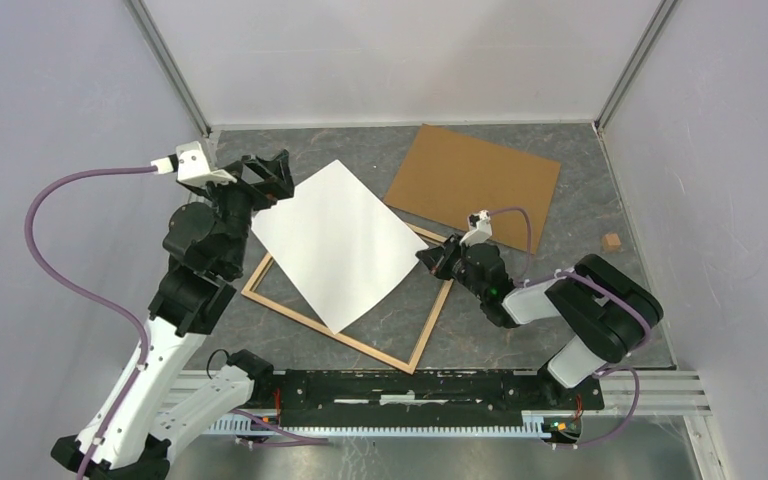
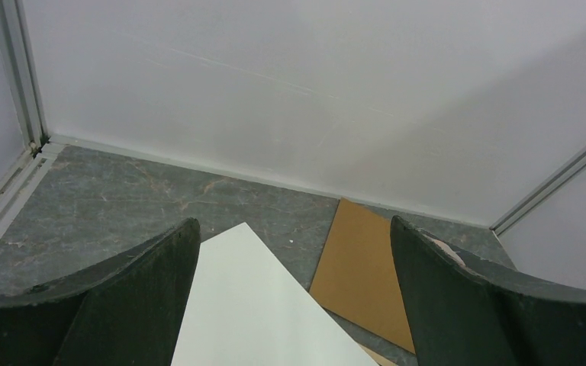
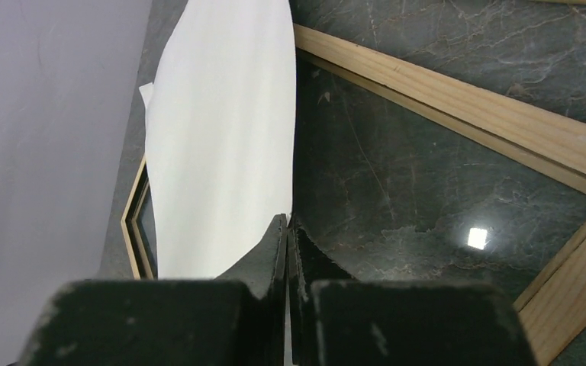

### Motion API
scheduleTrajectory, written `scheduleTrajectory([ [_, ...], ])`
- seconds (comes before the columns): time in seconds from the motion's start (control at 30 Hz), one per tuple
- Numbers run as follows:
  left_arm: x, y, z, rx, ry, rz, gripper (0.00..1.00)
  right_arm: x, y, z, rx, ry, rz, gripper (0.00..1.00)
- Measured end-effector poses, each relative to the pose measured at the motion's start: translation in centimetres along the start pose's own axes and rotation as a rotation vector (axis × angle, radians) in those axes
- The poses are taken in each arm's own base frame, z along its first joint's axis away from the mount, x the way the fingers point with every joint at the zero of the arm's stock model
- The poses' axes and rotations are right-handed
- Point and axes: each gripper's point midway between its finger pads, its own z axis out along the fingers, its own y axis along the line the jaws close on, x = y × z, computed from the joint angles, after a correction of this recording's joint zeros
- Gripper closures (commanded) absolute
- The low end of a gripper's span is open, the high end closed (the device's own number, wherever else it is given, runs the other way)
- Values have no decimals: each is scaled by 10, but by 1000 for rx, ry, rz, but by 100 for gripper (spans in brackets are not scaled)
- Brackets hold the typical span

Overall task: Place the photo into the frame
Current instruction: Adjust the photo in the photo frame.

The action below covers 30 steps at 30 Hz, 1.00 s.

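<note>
Grey marbled table [image 1: 520, 335] and plain white walls made up the whole cell. On the table the frame [image 1: 380, 354] lay flat with its tan back up. The photo [image 1: 338, 243] lay white side up across it, turned well askew: its far-left part reached past the frame onto the table, and its near corner touched or overlapped the near rail. A brown board [image 1: 475, 185] lay far right, clear of both.

The right gripper [image 3: 286, 229] was low at the photo's right corner. Its jaws were pressed together with the edge of the sheet running in between them, so we judged it a pinch on the paper. The left gripper [image 1: 265, 180] hung over the photo's far-left corner, spread wide and holding nothing.

We saw several ways this could go wrong. The sheet was held at one corner only, so a pull could swing it about that point rather than square it to the rails. A quick or steep lift could bend or crease the paper at the pinch, or slip it out. The rails stood proud of the table, so a dragged edge could catch on one and buckle, or ride up on it and not drop inside. The frame lay loose, and a snagged sheet could shove it out of place.
</note>
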Motion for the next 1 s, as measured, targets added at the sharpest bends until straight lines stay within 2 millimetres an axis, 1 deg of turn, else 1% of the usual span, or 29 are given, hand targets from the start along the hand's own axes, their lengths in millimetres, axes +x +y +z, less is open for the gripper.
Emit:
scheduleTrajectory([
  [0.13, 0, 0, 0, -1, -1, 0, 0, -3, 7, -5, -22, 15, -20, 100],
  [0.33, -4, 0, -3, 2, -10, -5, 0, -8, 24, -22, -79, 67, -56, 100],
  [0.4, -5, 0, -3, 3, -12, -6, 0, -11, 26, -27, -102, 91, -58, 100],
  [0.57, -5, -1, -3, 12, -11, -7, 0, -16, 14, -38, -117, 162, -40, 100],
  [0.67, -5, -2, -3, 17, -9, -7, 0, -21, 2, -46, -122, 212, -28, 100],
  [0.73, -3, -3, -2, 18, -4, -5, 0, -22, -12, -52, -108, 249, -22, 100],
  [0.83, 0, -5, 0, 24, 6, -4, 0, -17, -34, -60, -67, 334, -40, 100],
  [0.9, 2, -5, 1, 25, 10, -9, 0, -15, -42, -61, -57, 404, -58, 100],
  [1.0, 5, -6, 3, 22, 19, -15, 0, -16, -47, -58, -81, 487, -80, 100],
])
